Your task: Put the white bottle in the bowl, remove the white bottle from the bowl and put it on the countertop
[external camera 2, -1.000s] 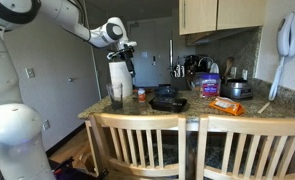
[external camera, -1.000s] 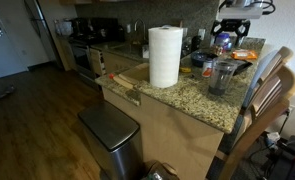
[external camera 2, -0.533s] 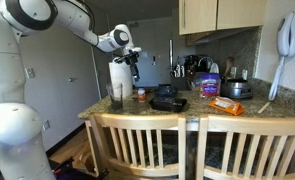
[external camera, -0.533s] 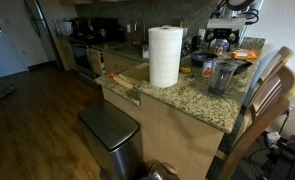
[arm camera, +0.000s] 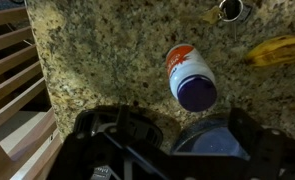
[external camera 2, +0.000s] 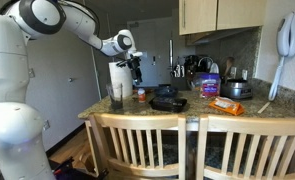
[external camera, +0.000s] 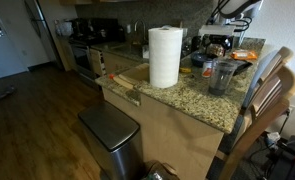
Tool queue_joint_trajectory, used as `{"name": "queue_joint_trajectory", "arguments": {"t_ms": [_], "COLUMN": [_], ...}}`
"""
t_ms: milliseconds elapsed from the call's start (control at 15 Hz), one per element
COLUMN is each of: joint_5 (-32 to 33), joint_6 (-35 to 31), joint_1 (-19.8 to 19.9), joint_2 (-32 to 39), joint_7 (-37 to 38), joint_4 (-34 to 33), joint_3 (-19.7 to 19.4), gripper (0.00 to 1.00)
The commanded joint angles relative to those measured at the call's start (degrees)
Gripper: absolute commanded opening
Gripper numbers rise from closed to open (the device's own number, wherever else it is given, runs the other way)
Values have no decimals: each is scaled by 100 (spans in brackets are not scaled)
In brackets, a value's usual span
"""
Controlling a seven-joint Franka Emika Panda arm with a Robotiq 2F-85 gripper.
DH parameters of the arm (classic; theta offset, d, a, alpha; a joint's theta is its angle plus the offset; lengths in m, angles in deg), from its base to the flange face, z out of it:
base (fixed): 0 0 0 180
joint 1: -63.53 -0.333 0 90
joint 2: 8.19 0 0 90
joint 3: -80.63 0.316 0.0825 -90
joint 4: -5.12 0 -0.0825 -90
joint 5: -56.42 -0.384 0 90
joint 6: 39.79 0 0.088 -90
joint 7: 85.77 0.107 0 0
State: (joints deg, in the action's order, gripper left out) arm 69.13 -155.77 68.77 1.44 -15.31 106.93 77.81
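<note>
Searching every view for the white bottle, you find it clearly in the wrist view. It is not hidden by the gripper [external camera 2: 135, 70], so its long axis can be read. What looks like the bowl [arm camera: 202, 142] shows in the wrist view as a dark bluish-grey curve at the bottom edge. The gripper's black body partly covers it, so the bowl seems to lie almost straight beneath the fingers. Just beyond it, the blue-lidded bottle [arm camera: 192, 78] sits on the speckled countertop [arm camera: 107, 60], lid toward the camera, with a banana [arm camera: 282, 48] farther off. In an exterior view the gripper hangs above the counter, in front of the paper towel roll [external camera 2: 120, 78] and over the bottle [external camera 2: 116, 93]. The fingers are wide open, and they hold nothing.
</note>
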Motion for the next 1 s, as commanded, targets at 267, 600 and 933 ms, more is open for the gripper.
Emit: {"name": "queue_joint_trajectory", "arguments": {"t_ms": [267,600,933], "joint_5": [-178,-466,-396], "joint_6": [10,77,238], "joint_1": [-104,-140,-182], "joint_2": [0,77,291], "joint_7": [-223,-454,-367], "joint_4": [-47,-19,-203], "joint_3": [-134,-213,-240], "gripper": [100,100,100]}}
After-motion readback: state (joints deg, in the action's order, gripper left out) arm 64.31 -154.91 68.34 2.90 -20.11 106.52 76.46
